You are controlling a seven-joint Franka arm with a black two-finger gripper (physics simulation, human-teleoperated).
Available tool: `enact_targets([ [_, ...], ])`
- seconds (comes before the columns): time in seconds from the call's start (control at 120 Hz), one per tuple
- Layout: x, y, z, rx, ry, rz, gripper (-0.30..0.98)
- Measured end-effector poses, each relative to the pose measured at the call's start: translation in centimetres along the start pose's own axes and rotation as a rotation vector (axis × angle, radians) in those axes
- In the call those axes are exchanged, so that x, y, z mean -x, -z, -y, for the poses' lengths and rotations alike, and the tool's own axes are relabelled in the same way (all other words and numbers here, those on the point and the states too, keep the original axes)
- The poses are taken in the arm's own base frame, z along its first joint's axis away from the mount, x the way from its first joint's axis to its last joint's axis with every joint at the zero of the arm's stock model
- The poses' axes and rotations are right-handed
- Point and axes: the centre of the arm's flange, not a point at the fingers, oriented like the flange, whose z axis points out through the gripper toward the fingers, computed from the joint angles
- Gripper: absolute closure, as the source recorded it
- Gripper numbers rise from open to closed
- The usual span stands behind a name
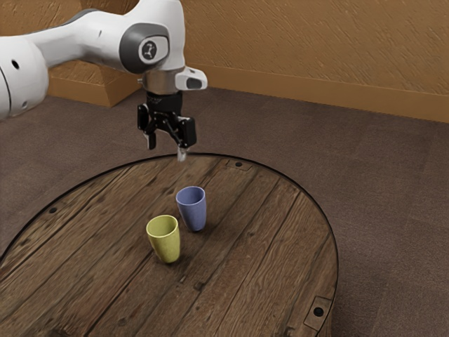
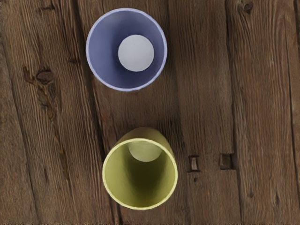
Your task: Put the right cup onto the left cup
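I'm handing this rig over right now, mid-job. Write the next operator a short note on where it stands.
Hand: open and empty, raised above the table.
Cups: blue cup and yellow cup both stand upright on the table, mouths up, close together with a gap between.
Done: no stacking; neither cup is held.
Left: confirm which cup counts as "right", grasp it, lift it over the other, set it on and release.
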Motion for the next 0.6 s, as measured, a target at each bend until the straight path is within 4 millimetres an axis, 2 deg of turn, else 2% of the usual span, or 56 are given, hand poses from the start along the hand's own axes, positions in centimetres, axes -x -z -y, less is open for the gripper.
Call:
enact_targets([
  [0.075, 0.2, 0.2, 0.0, 0.002, 0.004, -0.006, 0.00],
  [0.117, -0.2, -0.4, 0.1, 0.004, 0.008, 0.001, 0.00],
  [0.258, -4.0, -6.6, 0.2, 0.013, 0.021, 0.063, 0.00],
  [0.35, -5.7, -9.2, 0.2, 0.015, 0.026, 0.066, 0.00],
  [0.458, -6.4, -10.6, 1.6, 0.016, 0.050, 0.043, 0.00],
  [0.55, -6.6, -11.3, 4.2, 0.010, 0.080, 0.026, 0.00],
  [0.6, -6.7, -12.5, 5.1, 0.009, 0.086, 0.025, 0.00],
])
